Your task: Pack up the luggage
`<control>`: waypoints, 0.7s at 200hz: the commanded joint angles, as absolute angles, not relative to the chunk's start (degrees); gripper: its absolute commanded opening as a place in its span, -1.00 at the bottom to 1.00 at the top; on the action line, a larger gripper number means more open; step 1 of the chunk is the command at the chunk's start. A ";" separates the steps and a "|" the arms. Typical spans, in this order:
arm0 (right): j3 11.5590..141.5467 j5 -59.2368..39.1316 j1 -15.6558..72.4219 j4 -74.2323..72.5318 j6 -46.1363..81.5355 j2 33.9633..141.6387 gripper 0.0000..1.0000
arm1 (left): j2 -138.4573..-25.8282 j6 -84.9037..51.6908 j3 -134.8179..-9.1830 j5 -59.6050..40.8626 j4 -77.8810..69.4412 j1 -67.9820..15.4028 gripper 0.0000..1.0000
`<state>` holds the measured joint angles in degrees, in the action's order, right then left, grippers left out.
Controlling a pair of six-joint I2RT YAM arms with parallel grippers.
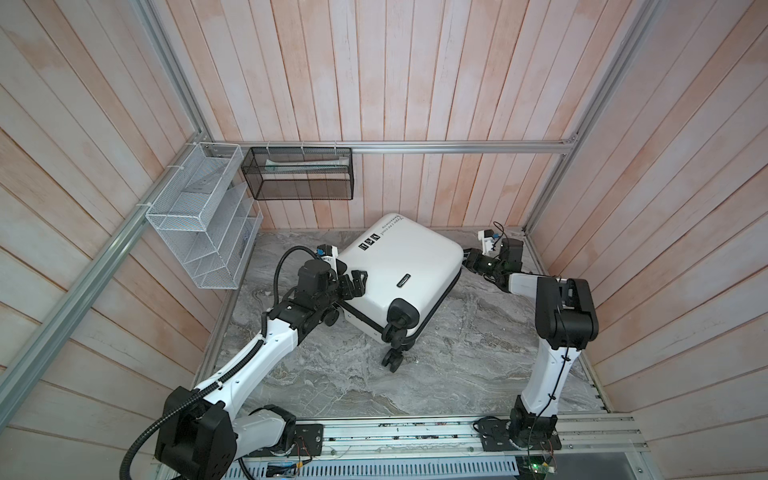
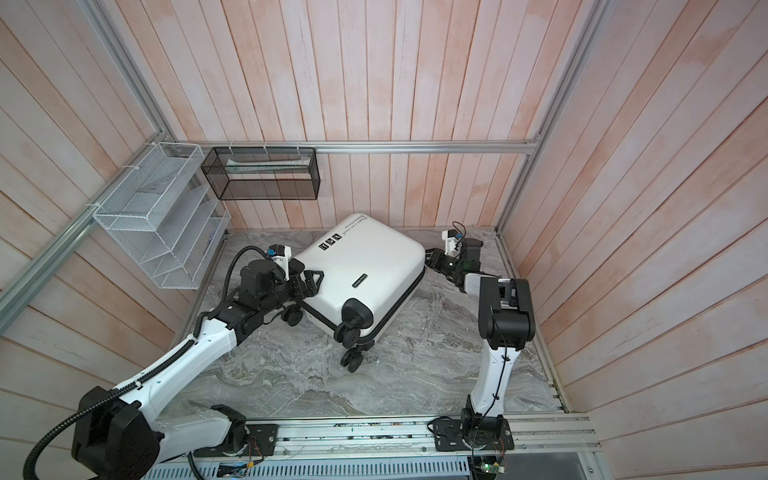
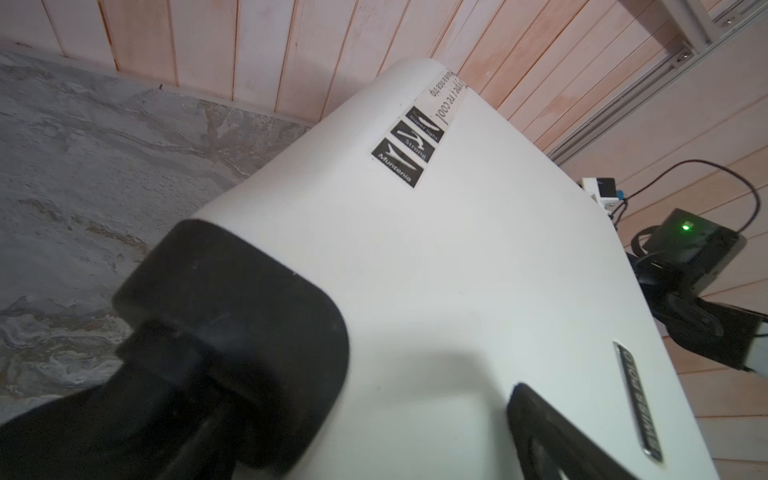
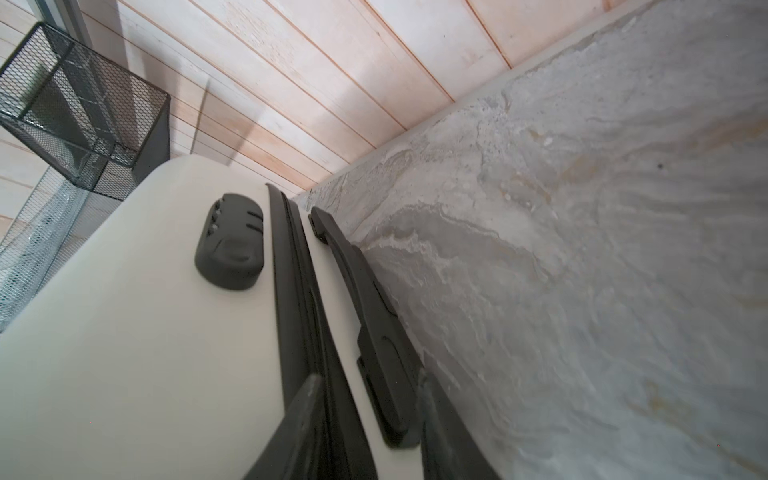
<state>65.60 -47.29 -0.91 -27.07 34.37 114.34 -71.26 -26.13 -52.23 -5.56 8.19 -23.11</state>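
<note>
The luggage (image 1: 403, 266) (image 2: 365, 257) is a closed white hard-shell suitcase lying flat and askew on the marble floor, its black wheels (image 1: 395, 332) pointing to the front. My left gripper (image 1: 355, 284) (image 2: 309, 284) is open at its left corner, by the black wheel housing (image 3: 232, 311). One finger (image 3: 540, 436) rests over the white shell (image 3: 478, 257). My right gripper (image 1: 467, 255) (image 2: 432, 255) (image 4: 370, 424) is at the opposite side. Its jaws stand narrowly apart, one finger on the black zip seam (image 4: 299, 291), the other beside the end of the black handle (image 4: 374, 316).
A black wire-mesh basket (image 1: 297, 174) (image 4: 83, 112) hangs on the back wall. A white wire rack (image 1: 203, 216) hangs on the left wall beside it. Wood-panel walls enclose the floor on three sides. A metal rail (image 1: 415, 434) carrying both arm bases runs along the front.
</note>
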 commanded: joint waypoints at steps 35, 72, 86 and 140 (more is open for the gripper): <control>47.62 -51.18 7.08 -31.46 31.75 99.02 -0.31 | -82.03 -20.53 -60.20 -15.47 -0.64 -23.27 1.00; 34.99 -47.78 11.04 -32.14 31.95 87.92 -0.31 | -90.95 -19.76 -68.10 -19.55 -2.50 -23.28 1.00; 30.69 -46.17 11.43 -31.95 32.41 83.59 -0.31 | -94.32 -19.73 -71.97 -21.14 -2.81 -23.21 1.00; 23.36 -35.27 3.34 -22.15 34.12 69.48 -0.23 | -104.40 -15.57 -92.41 -19.87 5.65 -22.29 1.00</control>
